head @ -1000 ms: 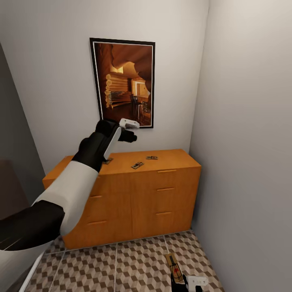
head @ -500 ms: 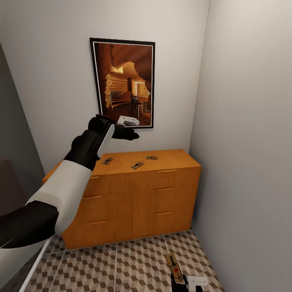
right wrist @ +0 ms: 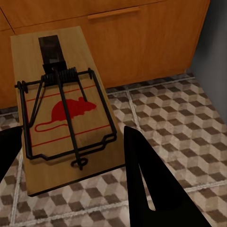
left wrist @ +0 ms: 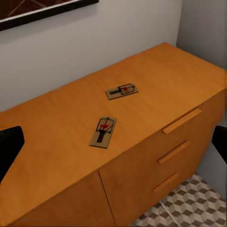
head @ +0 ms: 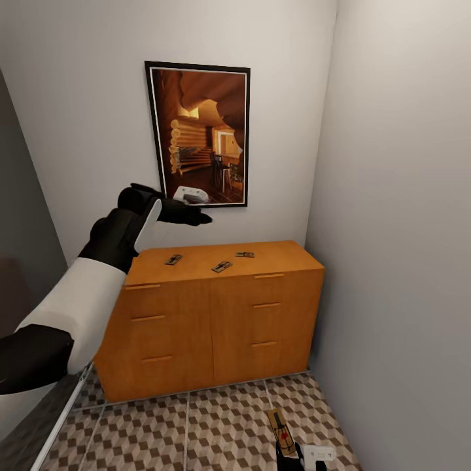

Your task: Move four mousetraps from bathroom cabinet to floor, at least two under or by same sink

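The cabinet (head: 216, 314) stands against the back wall in a corner, under a framed picture (head: 199, 134). Three mousetraps lie flat on its top, apart from one another: one (head: 173, 260) toward the left, one (head: 222, 266) near the front edge at the middle, and one (head: 244, 254) further back, at about 1 o'clock from the middle trap. In the left wrist view the middle trap (left wrist: 103, 132) and the back trap (left wrist: 122, 91) lie on the orange top, with nothing between the two dark fingertips at the frame's edges.

The left gripper (head: 191, 204) hangs in the air above the cabinet's left end, at about 12 o'clock from the left trap, in front of the picture's lower edge. Its fingers stand spread and empty.

The right gripper (head: 302, 460) is low at the head view's bottom edge, over the patterned floor (head: 196, 425). It grasps the fourth mousetrap (head: 282, 433), which sticks out forward from it toward the cabinet. In the right wrist view this trap (right wrist: 61, 113) shows a red mouse print and a wire spring, with a dark finger (right wrist: 146, 184) at its side.
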Tool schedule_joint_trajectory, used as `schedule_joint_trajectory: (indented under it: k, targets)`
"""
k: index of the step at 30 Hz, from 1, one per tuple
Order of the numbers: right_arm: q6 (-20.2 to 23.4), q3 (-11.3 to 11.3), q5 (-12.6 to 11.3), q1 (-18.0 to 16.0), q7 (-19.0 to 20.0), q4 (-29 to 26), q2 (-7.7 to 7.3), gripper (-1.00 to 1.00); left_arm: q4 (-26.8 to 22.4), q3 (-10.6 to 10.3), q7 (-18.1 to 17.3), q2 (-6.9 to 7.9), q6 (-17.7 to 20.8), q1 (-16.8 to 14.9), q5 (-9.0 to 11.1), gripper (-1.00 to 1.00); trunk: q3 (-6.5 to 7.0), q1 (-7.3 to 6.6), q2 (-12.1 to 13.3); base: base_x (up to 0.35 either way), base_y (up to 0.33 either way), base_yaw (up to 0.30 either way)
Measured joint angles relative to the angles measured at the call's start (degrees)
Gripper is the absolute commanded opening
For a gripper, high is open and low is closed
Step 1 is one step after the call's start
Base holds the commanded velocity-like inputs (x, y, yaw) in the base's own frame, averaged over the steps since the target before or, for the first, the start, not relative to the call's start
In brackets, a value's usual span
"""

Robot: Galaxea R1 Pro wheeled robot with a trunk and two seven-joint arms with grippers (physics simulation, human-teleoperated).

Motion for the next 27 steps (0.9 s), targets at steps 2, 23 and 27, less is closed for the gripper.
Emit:
schedule_joint_trajectory:
  k: [2,23,27]
  targets:
    - [0.02,-0.02,0.0,0.0,0.0,0.0,0.0,-1.0,-0.56,-0.01,-1.53,0.56,0.0,-0.01,0.03,1.0,0.0,0.0,0.0,0.0,0.0,0.0]
    - [0.01,0.0,0.0,0.0,0.0,-0.01,0.0,-1.0,-2.03,-0.44,-11.99,3.91,-0.39,-0.03,-0.2,1.0,0.0,0.0,0.0,0.0,0.0,0.0]
    - [0.02,0.01,0.0,0.0,0.04,0.0,0.04,-1.0,-2.02,-0.58,-12.05,4.02,-0.41,-0.03,-0.2,1.0,0.0,0.0,0.0,0.0,0.0,-0.004]
